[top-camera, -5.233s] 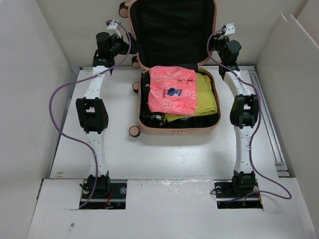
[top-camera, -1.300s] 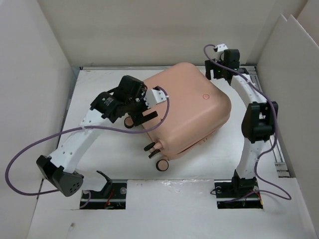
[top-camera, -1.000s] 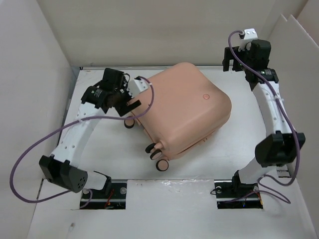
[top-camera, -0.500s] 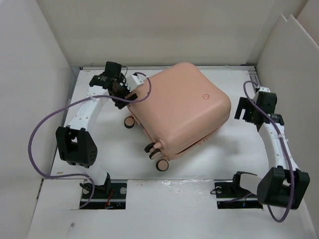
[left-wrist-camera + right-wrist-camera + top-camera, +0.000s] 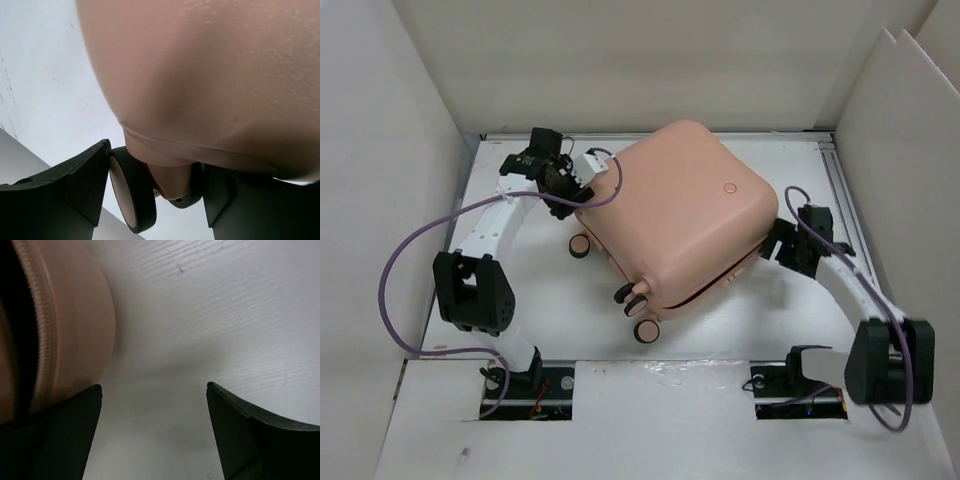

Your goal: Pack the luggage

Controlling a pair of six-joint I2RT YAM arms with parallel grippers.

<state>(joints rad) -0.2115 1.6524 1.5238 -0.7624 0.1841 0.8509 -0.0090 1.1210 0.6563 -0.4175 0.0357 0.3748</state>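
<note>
The luggage point(image 5: 685, 215) lies shut and skewed on the white table, a peach-pink hard shell with black wheels point(image 5: 643, 331) along its near-left edge. My left gripper point(image 5: 582, 190) is at its far-left corner. In the left wrist view the fingers point(image 5: 85, 180) press from both sides on a twin black wheel point(image 5: 131, 192) under the shell point(image 5: 200, 75), so the left gripper point(image 5: 156, 170) is shut on it. My right gripper point(image 5: 775, 240) sits low at the suitcase's right side. The right gripper point(image 5: 154, 387) is open over bare table, with the zip seam point(image 5: 45, 325) beside its left finger.
White walls close in the table on the left, back and right. A metal rail point(image 5: 842, 190) runs along the table's right edge. Purple cables point(image 5: 395, 270) loop from both arms. The arm bases point(image 5: 525, 375) sit at the near edge.
The left jaws have closed onto the corner wheel. The right arm has swung from the back corner down to the suitcase's right side. The suitcase has turned askew.
</note>
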